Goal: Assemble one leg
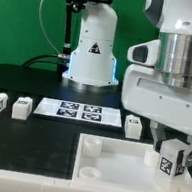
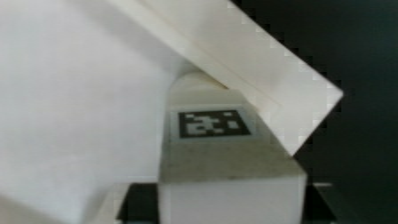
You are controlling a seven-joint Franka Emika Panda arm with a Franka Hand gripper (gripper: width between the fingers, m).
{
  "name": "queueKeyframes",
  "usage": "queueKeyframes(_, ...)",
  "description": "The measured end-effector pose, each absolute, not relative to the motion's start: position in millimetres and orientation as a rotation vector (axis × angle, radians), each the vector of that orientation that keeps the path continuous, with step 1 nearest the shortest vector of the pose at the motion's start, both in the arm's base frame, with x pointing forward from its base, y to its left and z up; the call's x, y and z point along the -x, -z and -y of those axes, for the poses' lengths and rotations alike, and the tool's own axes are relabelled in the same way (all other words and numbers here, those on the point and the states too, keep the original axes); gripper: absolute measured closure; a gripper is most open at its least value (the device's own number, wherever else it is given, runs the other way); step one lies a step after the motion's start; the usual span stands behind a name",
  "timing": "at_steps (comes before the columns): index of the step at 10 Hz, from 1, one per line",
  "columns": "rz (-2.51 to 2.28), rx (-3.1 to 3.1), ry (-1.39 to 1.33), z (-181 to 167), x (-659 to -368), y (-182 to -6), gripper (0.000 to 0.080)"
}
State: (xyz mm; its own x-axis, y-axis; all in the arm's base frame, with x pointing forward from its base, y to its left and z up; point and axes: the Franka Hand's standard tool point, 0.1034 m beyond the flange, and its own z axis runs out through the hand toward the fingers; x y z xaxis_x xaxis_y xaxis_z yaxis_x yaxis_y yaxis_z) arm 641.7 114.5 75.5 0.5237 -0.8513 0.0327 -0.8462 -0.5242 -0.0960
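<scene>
The gripper (image 1: pixel 171 149), jaws clamped on the leg (image 1: pixel 167 164), holds it over the white plate (image 1: pixel 113 166) at the exterior view's right, apparently not yet seated, three legs (image 1: pixel 21 108) waiting by the marker board.

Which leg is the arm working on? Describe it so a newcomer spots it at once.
Start at the large white plate in the foreground, then go to its edge at the exterior view's right, under the gripper. The leg sits there between the fingers, its tag facing the camera. The other three legs stand apart in a row by the marker board.
</scene>
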Motion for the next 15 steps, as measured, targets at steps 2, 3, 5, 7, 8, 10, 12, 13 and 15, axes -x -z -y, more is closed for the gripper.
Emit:
queueKeyframes(2,-2.074,2.231,0.094,-116,-639,-74.8,0.0499)
queueKeyframes(3,-2.263,2.007,0.067,-122,-638,-75.0,0.0499)
queueKeyframes(5,-2.424,1.787,0.074,-123,-637,-74.1,0.05)
queueKeyframes(7,-2.365,1.868,0.08,-124,-637,-73.8,0.0501)
queueKeyframes(8,-2.343,1.897,0.084,-124,-638,-74.2,0.0334)
queueKeyframes(10,-1.915,2.348,0.148,-127,-642,-77.2,0.0188)
queueKeyframes(12,-1.62,2.57,0.181,-126,-642,-76.3,0.0161)
queueKeyframes(13,-1.508,2.643,0.188,-126,-642,-76.2,0.0152)
queueKeyframes(15,-1.244,2.791,0.203,-125,-642,-76.3,0.0151)
